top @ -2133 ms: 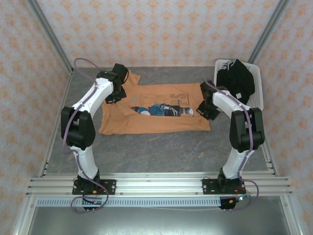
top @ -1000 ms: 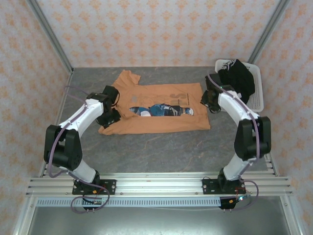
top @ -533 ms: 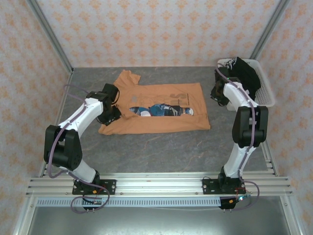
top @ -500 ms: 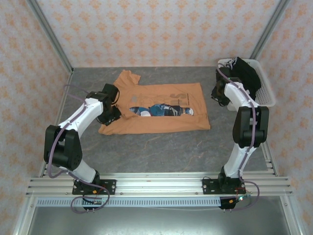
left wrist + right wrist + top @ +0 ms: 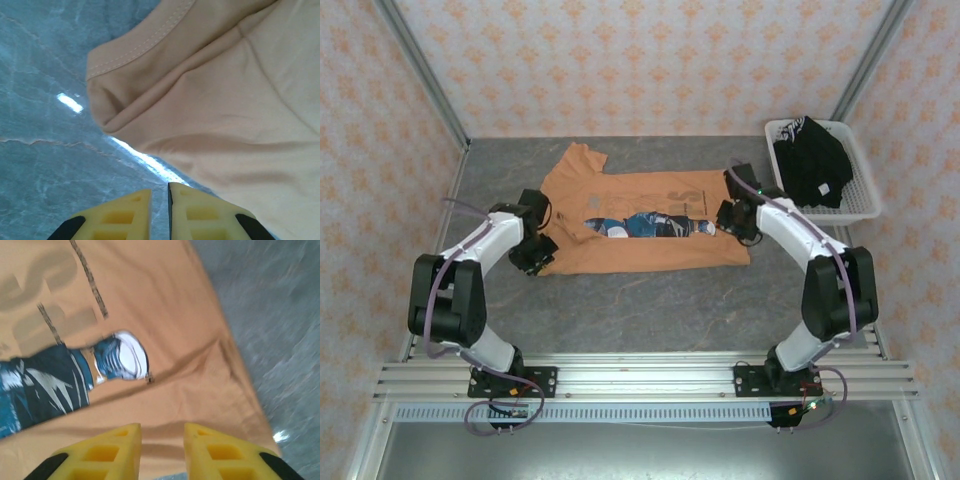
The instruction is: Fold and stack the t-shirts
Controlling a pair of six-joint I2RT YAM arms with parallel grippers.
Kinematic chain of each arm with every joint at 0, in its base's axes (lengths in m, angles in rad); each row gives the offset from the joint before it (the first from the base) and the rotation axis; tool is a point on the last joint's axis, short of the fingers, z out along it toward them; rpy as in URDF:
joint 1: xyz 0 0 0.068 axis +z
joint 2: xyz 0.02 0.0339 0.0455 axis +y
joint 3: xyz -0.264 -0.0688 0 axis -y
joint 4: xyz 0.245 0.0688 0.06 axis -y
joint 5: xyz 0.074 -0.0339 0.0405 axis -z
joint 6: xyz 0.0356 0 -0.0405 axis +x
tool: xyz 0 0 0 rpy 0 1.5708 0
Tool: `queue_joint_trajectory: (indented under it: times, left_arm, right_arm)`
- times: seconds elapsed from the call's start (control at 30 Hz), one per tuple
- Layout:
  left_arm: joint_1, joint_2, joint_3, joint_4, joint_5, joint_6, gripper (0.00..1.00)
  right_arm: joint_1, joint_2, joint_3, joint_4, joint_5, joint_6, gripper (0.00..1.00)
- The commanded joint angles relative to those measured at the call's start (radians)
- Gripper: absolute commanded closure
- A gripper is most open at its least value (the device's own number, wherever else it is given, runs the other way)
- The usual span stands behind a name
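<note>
Two narrow-gapped tools, left (image 5: 159, 212) and right (image 5: 161, 450), flank the orange t-shirt (image 5: 650, 245); basket (image 5: 855, 205) holds black t-shirts (image 5: 812, 165).

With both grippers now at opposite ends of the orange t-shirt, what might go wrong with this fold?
1. The left gripper, jaws nearly together, sits over bare table beside the orange t-shirt; closing here may miss the hem.
2. That corner is already doubled over, so a pinch could catch only one layer and skew the fold.
3. The right gripper hovers over cloth inside the edge, jaws narrowly apart; it may bunch the fabric.
</note>
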Motion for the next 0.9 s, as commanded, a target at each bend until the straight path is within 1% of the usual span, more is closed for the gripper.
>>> queue_joint_trajectory:
  times: [0.0,0.1,0.17,0.3,0.5,0.6,0.8,0.87]
  left_arm:
    - [0.001,0.044,0.025,0.04,-0.002,-0.042,0.84]
    - [0.001,0.072,0.039,0.043,-0.033,-0.039,0.85]
    - [0.001,0.099,0.05,0.032,-0.062,-0.024,0.85]
    - [0.004,0.143,0.045,0.02,-0.13,0.0,0.86]
    - [0.019,0.182,0.026,0.014,-0.197,0.021,0.87]
    - [0.026,0.19,0.016,0.02,-0.212,0.033,0.87]
    - [0.03,0.183,0.019,0.023,-0.224,0.055,0.87]
    - [0.03,0.187,0.027,0.02,-0.223,0.065,0.87]
  right_arm:
    - [0.002,0.048,-0.041,0.062,-0.044,0.071,0.76]
    - [0.0,0.118,-0.015,0.069,-0.043,0.081,0.77]
    - [-0.008,0.171,0.018,0.051,-0.012,0.074,0.78]
    - [-0.063,0.235,0.069,0.012,0.073,0.057,0.82]
    - [-0.117,0.309,0.139,-0.039,0.099,0.011,0.86]
    - [-0.129,0.338,0.156,-0.054,0.113,-0.004,0.89]
    - [-0.146,0.336,0.166,-0.052,0.129,-0.026,0.92]
    - [-0.146,0.339,0.174,-0.052,0.126,-0.034,0.94]
